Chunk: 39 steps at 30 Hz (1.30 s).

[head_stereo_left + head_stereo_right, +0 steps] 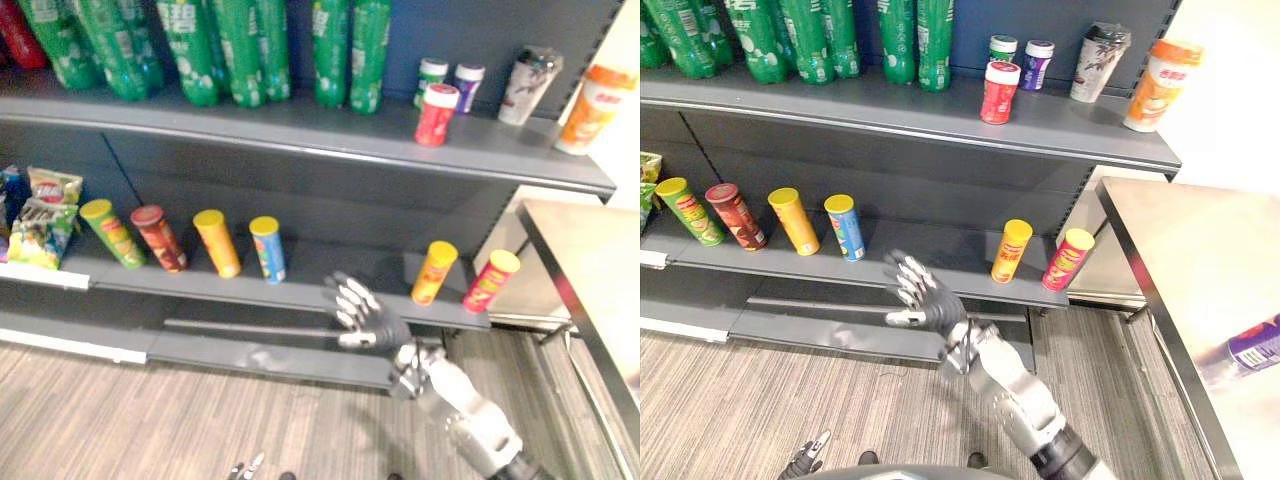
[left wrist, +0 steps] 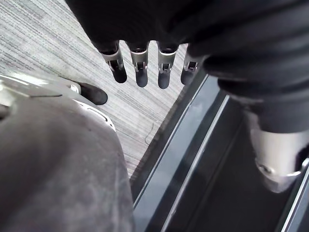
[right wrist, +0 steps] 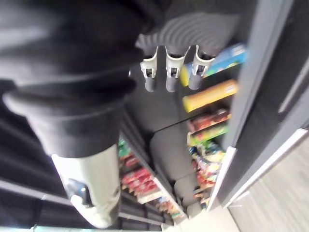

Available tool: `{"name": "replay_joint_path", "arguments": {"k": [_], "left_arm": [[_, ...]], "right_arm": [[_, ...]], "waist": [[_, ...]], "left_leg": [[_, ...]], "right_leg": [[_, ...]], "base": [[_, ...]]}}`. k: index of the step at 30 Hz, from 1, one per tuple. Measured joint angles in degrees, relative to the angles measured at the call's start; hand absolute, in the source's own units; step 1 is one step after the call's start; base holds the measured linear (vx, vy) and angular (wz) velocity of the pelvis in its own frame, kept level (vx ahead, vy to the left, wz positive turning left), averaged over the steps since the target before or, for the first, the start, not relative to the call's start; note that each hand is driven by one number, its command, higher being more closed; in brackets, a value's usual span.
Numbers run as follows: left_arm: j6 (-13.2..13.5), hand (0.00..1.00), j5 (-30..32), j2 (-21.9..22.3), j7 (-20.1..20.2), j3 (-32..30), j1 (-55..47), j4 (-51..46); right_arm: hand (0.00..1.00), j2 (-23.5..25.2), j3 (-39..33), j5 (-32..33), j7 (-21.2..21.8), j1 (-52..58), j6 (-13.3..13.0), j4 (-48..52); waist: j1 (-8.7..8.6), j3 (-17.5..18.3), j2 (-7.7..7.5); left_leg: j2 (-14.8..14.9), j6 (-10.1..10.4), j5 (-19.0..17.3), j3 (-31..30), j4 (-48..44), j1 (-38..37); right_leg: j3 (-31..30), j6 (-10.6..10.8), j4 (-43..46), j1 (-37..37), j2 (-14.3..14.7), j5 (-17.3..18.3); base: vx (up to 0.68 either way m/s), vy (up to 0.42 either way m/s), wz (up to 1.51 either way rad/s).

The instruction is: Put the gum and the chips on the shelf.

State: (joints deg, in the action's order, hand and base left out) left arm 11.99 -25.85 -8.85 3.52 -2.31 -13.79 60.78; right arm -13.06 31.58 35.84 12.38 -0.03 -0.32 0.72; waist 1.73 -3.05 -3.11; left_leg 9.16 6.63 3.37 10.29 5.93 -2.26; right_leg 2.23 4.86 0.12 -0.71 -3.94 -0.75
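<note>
Well, the big dark shelf has a top board and a low board. A pale table stands to its right. Tall green bottles stand on the top board. Chip cans stand on the low board. The right hand is spread wide in front of them and holds nothing. The left hand hangs over the floor, fingers straight. Small gum tubs sit on the top board.

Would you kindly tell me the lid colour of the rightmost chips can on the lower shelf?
Yellow, on the pinkish-red chips can; clearest in the right eye view.
</note>
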Motion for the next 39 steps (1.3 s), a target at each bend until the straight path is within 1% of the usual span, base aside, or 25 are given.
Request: {"name": "replay_joint_path", "arguments": {"k": [1,3,6,7,10,12,14,15,17,20,22,23,25,27,29,30,31,32,33,34,35,36,37,38,39], "left_arm": [[0.0,0.00,-0.1,-0.2,0.0,0.5,0.1,0.4],[-0.1,0.00,-0.3,-0.3,0.0,1.2,0.2,0.6],[-0.6,0.00,-0.5,-0.1,0.0,1.5,0.3,0.7],[-1.4,0.00,-0.8,-0.1,0.0,1.5,0.2,0.7],[-2.6,0.00,-0.5,0.0,0.1,1.3,0.2,0.8],[-2.7,0.00,-0.3,0.3,0.5,1.3,0.1,0.8],[-2.7,0.00,-0.3,0.8,0.8,1.1,0.1,0.8],[-2.7,0.00,-0.3,1.0,0.8,1.0,0.2,0.8],[-2.6,0.00,-0.2,1.4,0.8,0.8,0.2,0.8],[-2.5,0.00,0.0,1.7,0.7,0.7,0.1,0.8],[-1.9,0.00,1.0,1.7,0.3,0.7,0.2,0.8],[-0.6,0.00,2.3,1.9,-0.3,0.7,0.3,0.8],[2.5,0.00,2.5,2.0,-2.1,0.8,0.5,0.8],[4.2,0.00,2.5,2.4,-3.5,0.7,0.6,0.8],[4.3,0.00,4.0,2.4,-4.1,-0.1,1.2,0.8],[4.2,0.00,4.5,2.8,-4.5,-1.4,1.6,0.8],[4.1,0.00,4.5,3.1,-4.5,-2.3,1.8,0.9],[3.7,0.00,4.5,3.7,-4.6,-4.1,2.3,0.9],[3.5,0.00,4.5,4.1,-4.5,-4.8,2.5,0.9],[3.4,0.00,4.5,4.6,-4.4,-5.7,2.2,0.9],[3.1,0.00,4.6,5.1,-4.2,-7.2,2.2,0.8],[2.9,0.00,4.6,5.1,-4.3,-7.3,2.6,0.8],[2.9,0.00,4.6,5.4,-4.3,-7.1,3.5,0.7],[3.1,0.00,4.6,5.4,-4.3,-7.1,4.7,0.7],[3.2,0.00,4.6,5.3,-4.4,-7.1,5.4,0.7]], "right_arm": [[0.00,0.0,-0.1,-0.5,1.0,2.1,-1.5,-4.6],[0.00,0.1,-0.7,-4.9,1.3,4.6,-3.2,-13.5],[0.00,0.8,-4.2,-7.6,1.1,6.8,-3.6,-21.1],[0.00,1.0,-6.5,-9.0,0.6,7.6,-3.8,-23.8],[0.00,1.8,-12.2,-9.0,-1.6,8.9,-4.4,-29.8],[0.00,2.5,-15.6,-9.4,-3.4,9.4,-5.3,-34.0],[0.00,2.9,-19.1,-13.2,-5.4,9.7,-6.4,-40.6],[0.00,3.0,-20.0,-14.1,-5.8,9.9,-6.7,-42.5],[0.00,3.3,-23.4,-18.8,-7.0,10.7,-7.8,-48.8],[0.00,4.8,-29.1,-20.0,-8.3,10.4,-8.8,-54.6],[0.00,5.0,-31.3,-20.1,-8.7,9.7,-10.3,-58.0],[0.00,5.1,-32.2,-20.1,-9.5,9.7,-10.8,-59.3],[0.00,5.2,-34.4,-20.2,-10.8,10.0,-10.9,-61.9],[0.00,5.7,-37.1,-20.2,-11.2,11.2,-10.5,-63.1],[0.00,7.1,-40.8,-20.0,-11.8,13.2,-10.1,-63.7],[0.00,8.8,-44.0,-19.3,-12.1,14.6,-9.8,-64.2],[0.00,9.5,-45.3,-18.8,-12.2,15.1,-9.7,-64.2],[0.00,11.2,-48.1,-17.0,-12.6,16.1,-9.9,-63.9],[0.00,11.7,-49.4,-16.7,-12.7,16.4,-10.0,-63.2],[0.00,12.0,-50.2,-16.6,-12.6,17.1,-10.2,-61.6],[0.00,12.3,-50.8,-16.7,-12.3,17.1,-10.7,-59.6],[0.00,12.6,-51.2,-16.9,-12.1,17.1,-10.8,-58.9],[0.00,13.0,-51.9,-17.0,-12.0,17.6,-11.1,-58.3],[0.00,13.4,-52.7,-17.2,-11.9,18.0,-11.7,-58.4],[0.00,13.8,-53.3,-17.3,-11.9,18.2,-12.1,-58.4]], "waist": [[-0.27,0.0,0.15],[-0.33,0.0,0.41],[-0.30,-0.1,0.92],[-0.38,-0.1,1.29],[-0.81,0.2,1.93],[-1.28,0.4,2.27],[-1.80,0.4,2.86],[-1.82,0.5,2.95],[-1.93,0.6,3.23],[-2.51,0.5,3.40],[-2.95,0.5,3.38],[-2.97,0.3,3.18],[-3.01,0.0,3.07],[-3.24,-0.2,2.82],[-3.45,-0.5,2.52],[-3.44,-1.2,2.13],[-3.44,-1.5,1.98],[-3.39,-2.1,1.70],[-3.35,-2.7,1.68],[-3.37,-3.6,2.38],[-3.23,-3.5,3.43],[-3.42,-3.8,3.44],[-3.98,-3.9,3.89],[-4.43,-4.1,4.13],[-4.56,-4.1,4.09]], "left_leg": [[-0.1,0.0,0.0,0.1,0.0,0.0],[-0.3,0.0,-0.1,0.1,0.0,0.0],[-0.4,0.0,-0.1,0.1,0.0,0.0],[-0.4,-0.1,-0.2,0.1,0.0,0.0],[-0.5,-0.1,-0.3,0.1,0.0,0.0],[-0.5,-0.1,-0.4,0.1,0.0,0.0],[-0.5,0.0,-0.5,0.2,0.0,-0.1],[-0.5,0.0,-0.6,0.2,0.0,-0.2],[-0.5,0.2,-0.7,0.3,0.0,-0.5],[-0.5,0.5,-1.1,0.6,0.0,-2.0],[-0.6,0.4,-1.4,0.8,0.0,-2.6],[-0.7,0.2,-1.7,0.9,0.0,-3.0],[-1.0,-0.1,-2.2,1.2,0.0,-3.5],[-1.7,-0.4,-2.5,1.5,-0.2,-4.0],[-3.0,-1.0,-2.9,1.6,-0.4,-4.4],[-3.8,-1.2,-3.1,3.0,-0.5,-5.8],[-3.9,-1.3,-3.4,3.9,-0.5,-6.2],[-3.7,-1.7,-4.8,6.4,-1.9,-6.4],[-3.3,-1.9,-5.9,8.2,-3.3,-6.6],[-1.7,-2.8,-7.6,13.4,-6.0,-6.8],[0.5,-3.3,-9.2,20.0,-8.3,-6.6],[1.5,-3.1,-9.5,22.8,-8.7,-6.8],[3.7,-2.7,-9.3,27.1,-8.8,-7.0],[6.1,-2.1,-8.9,31.0,-9.0,-7.3],[7.0,-1.6,-8.6,33.1,-9.0,-7.5]], "right_leg": [[-0.1,0.0,0.0,0.0,-0.1,0.0],[-0.2,0.0,-0.1,-0.1,-0.1,0.0],[-0.2,0.0,-0.1,-0.1,-0.2,0.0],[-0.1,0.0,-0.1,-0.1,-0.2,0.0],[-0.1,0.1,-0.1,0.0,-0.3,0.2],[-0.1,0.1,-0.1,-0.1,-0.3,0.3],[-0.1,0.1,0.0,0.0,-0.3,0.5],[-0.1,0.1,0.0,0.0,-0.3,0.6],[-0.1,0.1,0.2,0.3,-0.3,0.9],[-0.1,0.2,0.4,1.4,-0.3,1.4],[-0.2,0.3,1.1,1.6,-0.3,2.1],[-0.4,0.3,1.2,1.8,-0.4,2.4],[-0.7,0.5,2.9,1.4,-0.6,3.4],[-1.3,1.0,6.7,-0.3,-1.5,5.7],[-2.0,2.2,9.8,-1.5,-2.6,7.1],[-2.7,2.8,11.0,-1.8,-3.6,6.6],[-3.0,3.1,11.1,-1.9,-3.8,6.4],[-3.7,3.7,11.0,-2.1,-3.9,4.9],[-3.6,3.6,10.7,-2.3,-3.5,3.5],[-3.2,3.3,7.8,-2.7,-2.5,-0.2],[2.4,1.3,6.7,-3.5,-2.1,-2.1],[7.5,-0.7,9.4,-4.6,-2.6,-0.8],[16.4,-3.9,16.1,-6.1,-4.5,1.4],[22.2,-4.4,20.6,-6.0,-6.5,1.8],[24.2,-4.4,21.8,-5.7,-7.6,1.8]], "base": [[0.01,0.016,-0.05],[0.00,0.000,0.00],[0.00,0.000,0.00],[0.00,0.000,0.00],[0.00,0.000,0.00],[0.02,0.000,0.00],[0.04,-0.001,-0.02],[0.04,-0.001,-0.02],[0.04,0.000,-0.01],[0.05,0.004,-0.04],[0.01,0.003,-0.02],[0.02,0.012,-0.03],[0.04,0.018,-0.06],[0.05,0.042,-0.04],[0.08,0.078,-0.07],[0.08,0.075,-0.29],[0.06,0.110,-0.64],[0.00,0.049,-0.76],[-0.05,0.093,-1.42],[-0.12,0.081,-2.10],[-0.15,0.096,-2.32],[-0.13,0.092,-2.31],[-0.08,0.079,-2.02],[-0.06,0.065,-1.92],[-0.03,0.003,-1.91]]}}
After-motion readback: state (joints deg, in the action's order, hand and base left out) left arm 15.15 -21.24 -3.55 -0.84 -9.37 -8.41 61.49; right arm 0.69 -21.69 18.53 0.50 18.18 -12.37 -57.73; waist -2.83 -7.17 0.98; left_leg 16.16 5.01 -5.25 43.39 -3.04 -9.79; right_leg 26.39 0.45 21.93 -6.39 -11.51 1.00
